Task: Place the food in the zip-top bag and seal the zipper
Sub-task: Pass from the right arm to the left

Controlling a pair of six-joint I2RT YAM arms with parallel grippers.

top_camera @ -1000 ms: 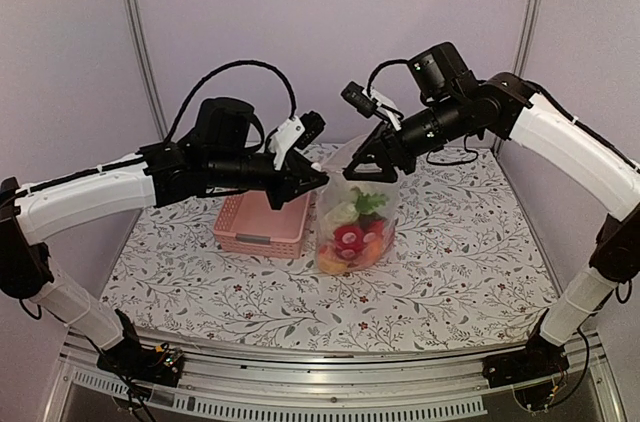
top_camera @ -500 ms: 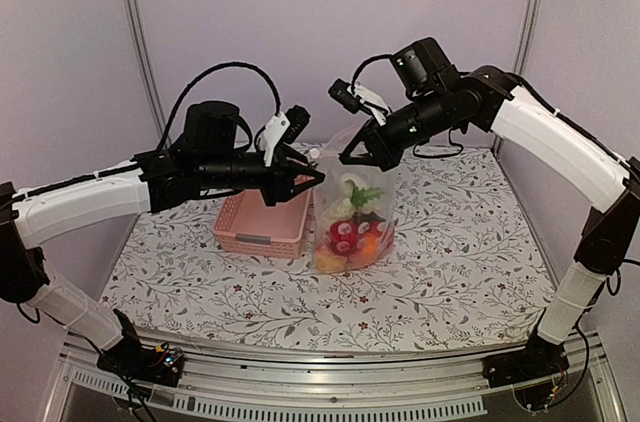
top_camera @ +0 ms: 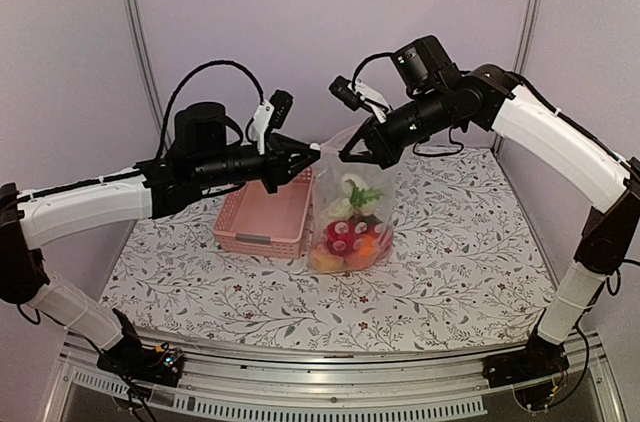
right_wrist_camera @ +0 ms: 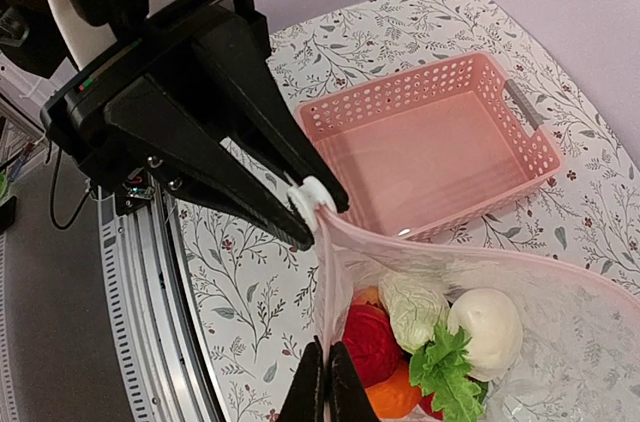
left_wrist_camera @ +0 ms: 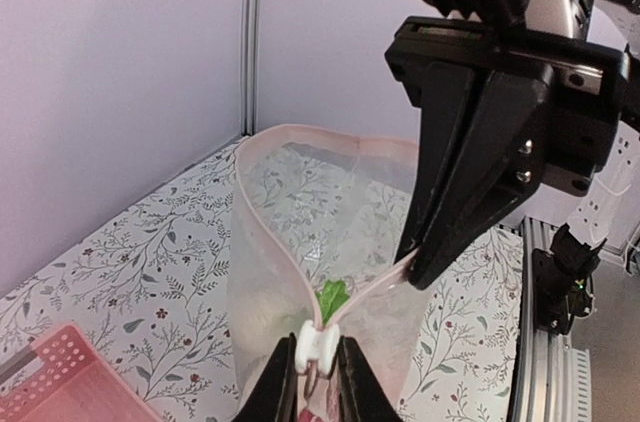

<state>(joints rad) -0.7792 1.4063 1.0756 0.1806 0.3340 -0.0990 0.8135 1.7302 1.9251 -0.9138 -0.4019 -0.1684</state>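
Left wrist: zipper [left_wrist_camera: 318, 346] is gripped by left hand [left_wrist_camera: 312, 380], bag [left_wrist_camera: 330, 192] by right hand [left_wrist_camera: 417, 264] at two o'clock; jamming is risked by slack.

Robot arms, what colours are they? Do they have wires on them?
The left arm and right arm both have smooth white shells on their long parts and chunky black joints. Their jaws are black, flat and pointed like wedges, with tiny silver screws. A thin black cable loops over each wrist.
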